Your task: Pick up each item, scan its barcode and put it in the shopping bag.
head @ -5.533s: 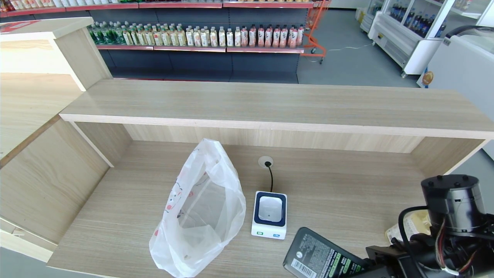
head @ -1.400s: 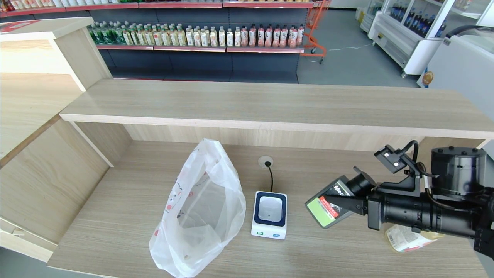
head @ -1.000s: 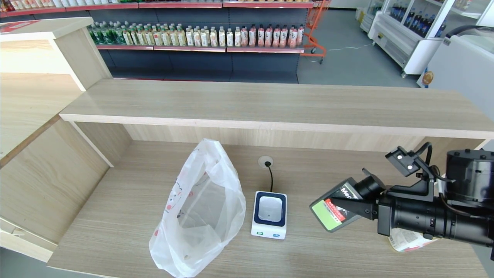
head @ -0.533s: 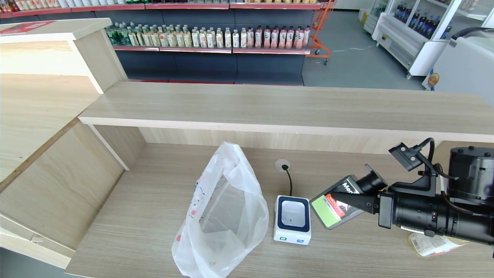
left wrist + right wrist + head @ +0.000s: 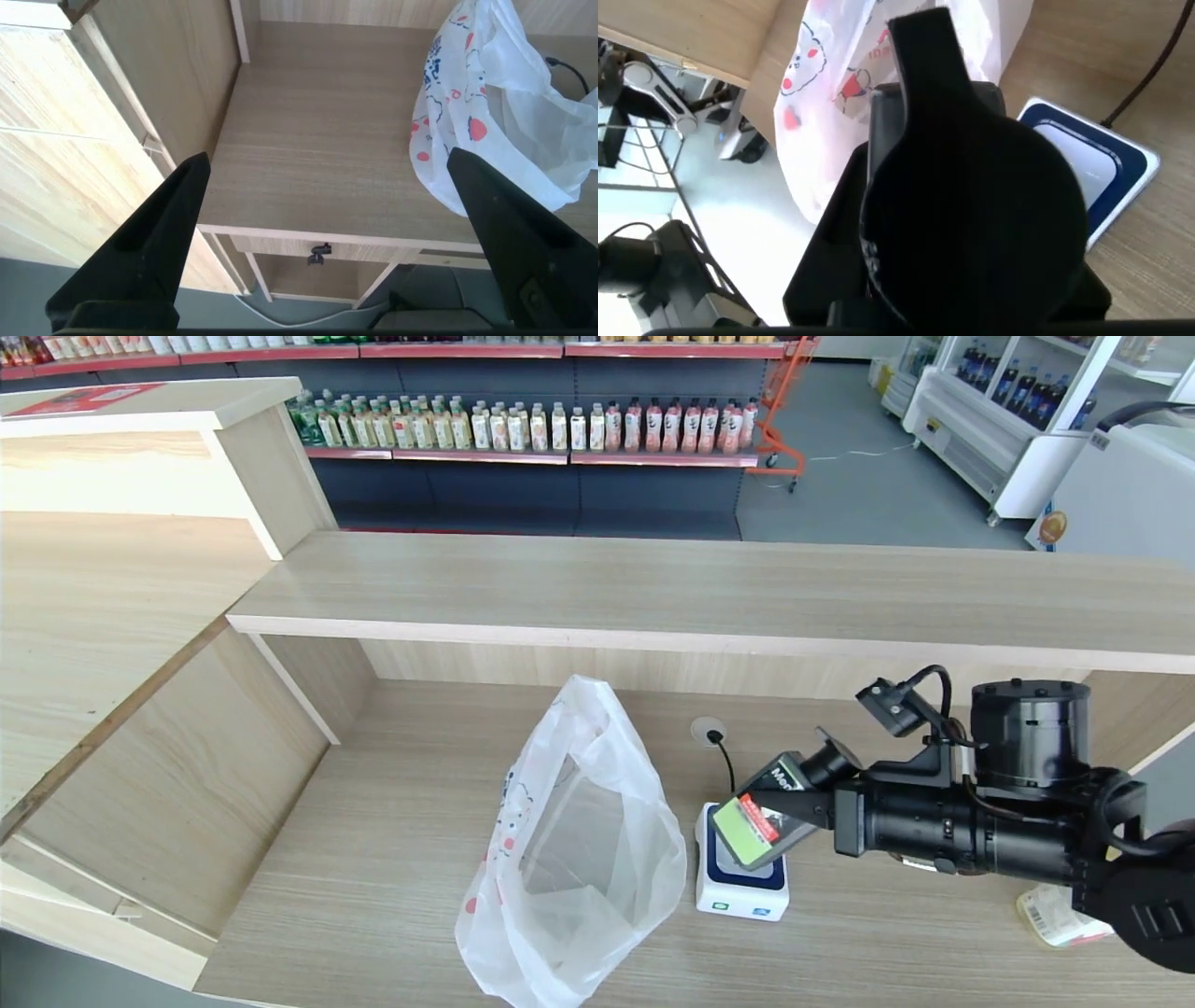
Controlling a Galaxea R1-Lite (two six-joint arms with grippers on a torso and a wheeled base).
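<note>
The dark pump bottle with the green and red label hangs tilted just above the scanner [image 5: 742, 894], clamped in your right pincer [image 5: 799, 795]. Whether its barcode faces the glass I cannot tell. You look to be at the scan step; bagging this one is left. The shopping bag [image 5: 579, 859] stands open just beside the scanner and looks empty. A second item [image 5: 1053, 918], a pale jar or bottle, lies on the desk [image 5: 373, 859] far right, not yet picked up. Your left pincer [image 5: 322, 233] hangs with fingers apart near the desk's left front corner, holding nothing.
</note>
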